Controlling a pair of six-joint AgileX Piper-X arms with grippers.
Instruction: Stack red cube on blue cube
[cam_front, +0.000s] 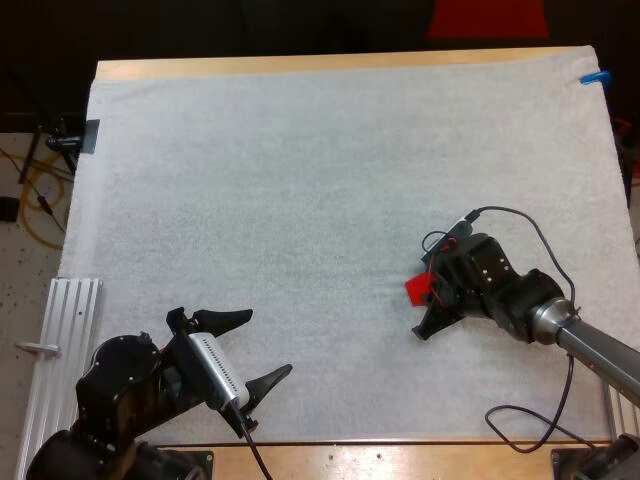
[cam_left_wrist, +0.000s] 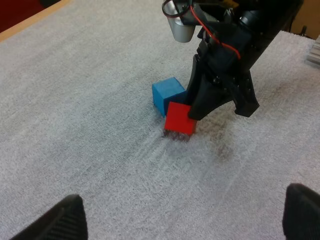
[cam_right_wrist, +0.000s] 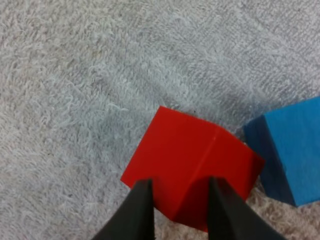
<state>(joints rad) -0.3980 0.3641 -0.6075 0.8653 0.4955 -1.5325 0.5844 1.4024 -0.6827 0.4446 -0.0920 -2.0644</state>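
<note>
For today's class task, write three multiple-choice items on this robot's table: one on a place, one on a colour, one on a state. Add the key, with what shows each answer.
1. Where is the blue cube?
A. Close beside the red cube on the white mat
B. On top of the red cube
C. Off the mat, on bare wood

2. What colour is the cube at the tip of the right hand?
A. Blue
B. Red
C. Green

3. In what state is the left hand?
A. Shut on a cube
B. Shut on nothing
C. Open, clear of both cubes

Key:
1 A: the left wrist view shows both cubes side by side on the mat.
2 B: the right wrist view shows the hand pressing on the red cube.
3 C: the high view shows it spread wide, far from the cubes.
</note>
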